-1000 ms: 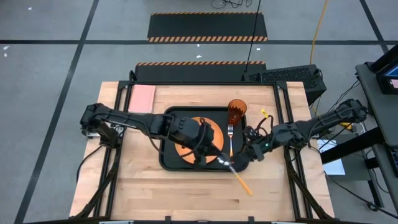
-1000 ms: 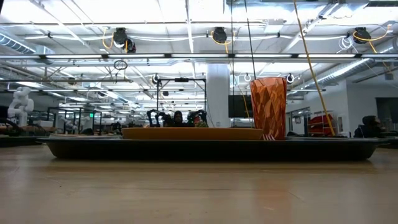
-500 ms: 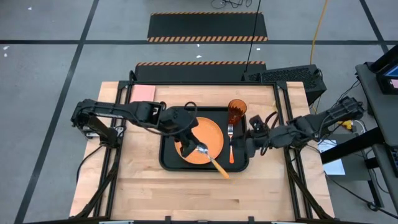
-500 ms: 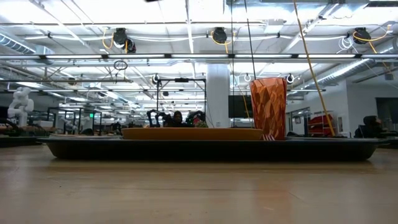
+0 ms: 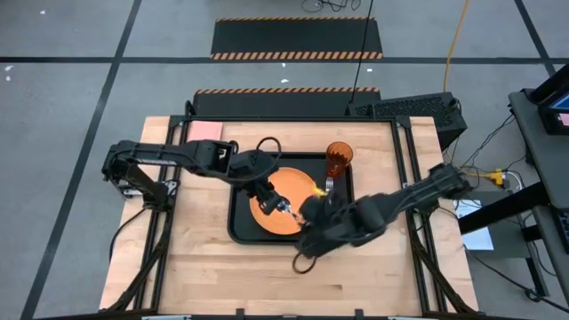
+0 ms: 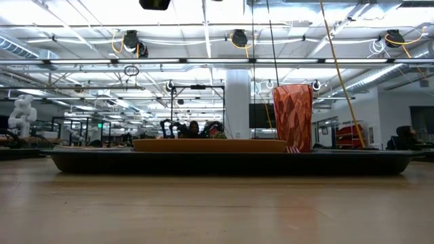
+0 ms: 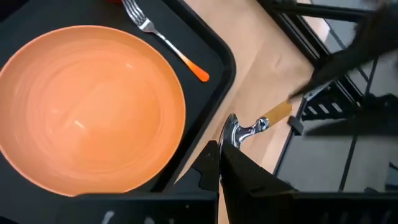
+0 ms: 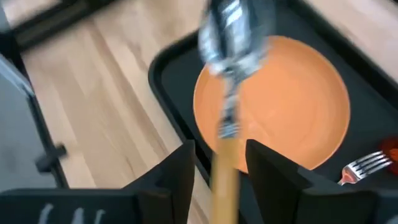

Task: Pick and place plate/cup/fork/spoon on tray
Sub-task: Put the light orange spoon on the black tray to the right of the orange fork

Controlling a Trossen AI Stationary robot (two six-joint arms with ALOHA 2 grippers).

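Observation:
The spoon (image 7: pixel 239 129) is in the air over the orange plate (image 5: pixel 293 182), held by my left gripper (image 5: pixel 277 206), which is shut on its bowl end. My right gripper (image 8: pixel 217 168) is open, one finger on either side of the spoon's orange-yellow handle (image 8: pixel 225 180). The plate lies in the black tray (image 5: pixel 233 213). The fork (image 5: pixel 329 185) lies flat in the tray to the plate's right. The cup (image 5: pixel 339 158) stands upright in the tray's far right corner. My left gripper pinches the spoon at its shiny bowl and neck (image 7: pixel 235 132) between its two fingers, coming from above. The spoon is lifted clear of plate and tray, and its handle (image 7: pixel 277 113) sticks out toward my right gripper. My right gripper: I cannot tell whether its fingers (image 8: pixel 180 171) touch the handle.
A pink pad (image 5: pixel 204 130) lies at the table's far left. Bare wood runs along the near side of the tray (image 5: pixel 284 276). In the low view only the tray, plate (image 6: pixel 210 145) and cup (image 6: pixel 293 116) show at table height.
My left gripper has taken the spoon from beside the tray's near right corner and carried it left over the plate. The handle still points to the near right. My right gripper drew back right, then came left to the handle.

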